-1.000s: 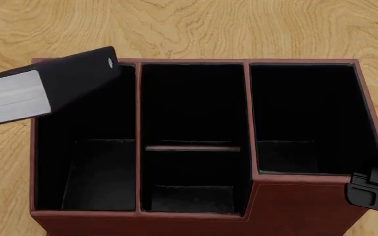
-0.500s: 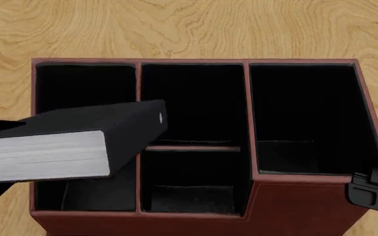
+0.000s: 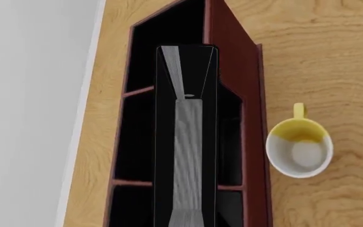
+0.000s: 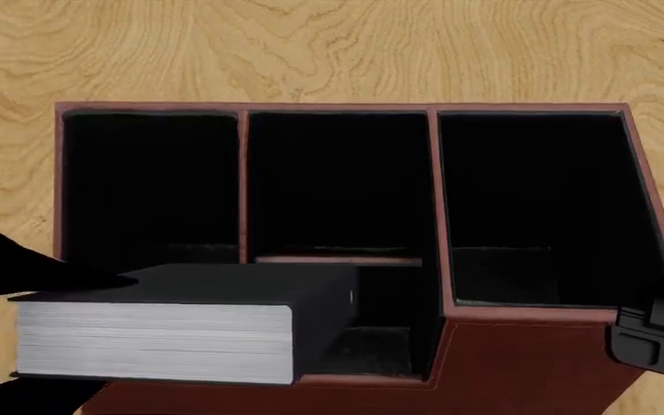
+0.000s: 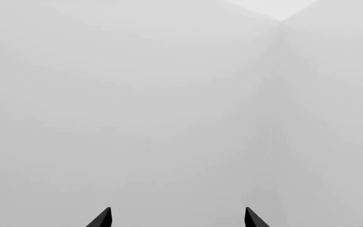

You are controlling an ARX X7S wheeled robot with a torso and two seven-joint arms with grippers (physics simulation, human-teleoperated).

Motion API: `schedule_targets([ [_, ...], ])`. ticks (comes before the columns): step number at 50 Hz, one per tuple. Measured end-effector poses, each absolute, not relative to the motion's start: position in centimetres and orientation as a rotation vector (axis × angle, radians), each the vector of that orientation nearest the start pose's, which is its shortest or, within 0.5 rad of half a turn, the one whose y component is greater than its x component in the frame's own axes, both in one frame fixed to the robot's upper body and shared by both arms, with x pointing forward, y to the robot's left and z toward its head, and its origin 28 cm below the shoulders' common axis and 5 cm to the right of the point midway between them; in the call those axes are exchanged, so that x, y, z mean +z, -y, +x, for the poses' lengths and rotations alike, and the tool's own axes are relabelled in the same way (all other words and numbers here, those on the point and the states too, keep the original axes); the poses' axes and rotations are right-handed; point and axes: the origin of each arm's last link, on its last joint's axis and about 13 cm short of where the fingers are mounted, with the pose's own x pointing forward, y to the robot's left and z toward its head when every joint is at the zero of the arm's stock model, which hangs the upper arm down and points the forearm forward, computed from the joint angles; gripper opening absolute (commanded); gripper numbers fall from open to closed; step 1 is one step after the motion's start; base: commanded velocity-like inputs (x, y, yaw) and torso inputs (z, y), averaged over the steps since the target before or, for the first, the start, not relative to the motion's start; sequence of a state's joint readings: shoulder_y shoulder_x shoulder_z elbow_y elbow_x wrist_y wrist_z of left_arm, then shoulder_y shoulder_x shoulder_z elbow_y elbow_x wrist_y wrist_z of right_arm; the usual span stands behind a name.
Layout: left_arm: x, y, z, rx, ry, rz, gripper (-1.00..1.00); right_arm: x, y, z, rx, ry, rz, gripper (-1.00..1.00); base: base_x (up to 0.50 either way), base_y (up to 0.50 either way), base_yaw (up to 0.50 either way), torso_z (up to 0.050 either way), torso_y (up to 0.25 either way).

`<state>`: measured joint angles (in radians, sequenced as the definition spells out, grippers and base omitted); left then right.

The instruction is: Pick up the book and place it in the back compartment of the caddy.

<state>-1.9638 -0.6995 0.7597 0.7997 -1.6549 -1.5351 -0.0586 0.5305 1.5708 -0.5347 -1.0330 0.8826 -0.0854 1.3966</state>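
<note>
You have a white mug [image 3: 299, 151] with a yellow handle and a yellow patch inside its rim standing upright on the wooden table [image 3: 332, 56]. The mug's mouth is open to the camera, its inside pale. The table's light oak grain runs all around the mug, and the table's edge lies well away from it, meeting a plain grey floor [image 3: 24, 113].

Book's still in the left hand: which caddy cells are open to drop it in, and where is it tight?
The three far cells of the caddy show open and empty in the head view. The book covers the near left cells. Outside, the mug stands close to one long wall. The right hand points away, open.
</note>
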Motion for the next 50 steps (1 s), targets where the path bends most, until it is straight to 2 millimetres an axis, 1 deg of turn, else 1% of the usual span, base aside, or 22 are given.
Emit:
schedule_targets([
  [29, 36.8, -19.1, 18.3, -0.955, -0.098, 1.185, -1.00, 26.4, 15.7, 13.0, -0.323, 0.668, -0.159, 1.00, 0.00, 0.00, 0.00, 0.000, 0.001],
  [50, 36.0, -18.0, 20.3, -0.994, -0.109, 1.169, -1.00, 26.6, 15.7, 13.0, -0.328, 0.671, -0.162, 1.00, 0.00, 0.00, 0.00, 0.000, 0.001],
])
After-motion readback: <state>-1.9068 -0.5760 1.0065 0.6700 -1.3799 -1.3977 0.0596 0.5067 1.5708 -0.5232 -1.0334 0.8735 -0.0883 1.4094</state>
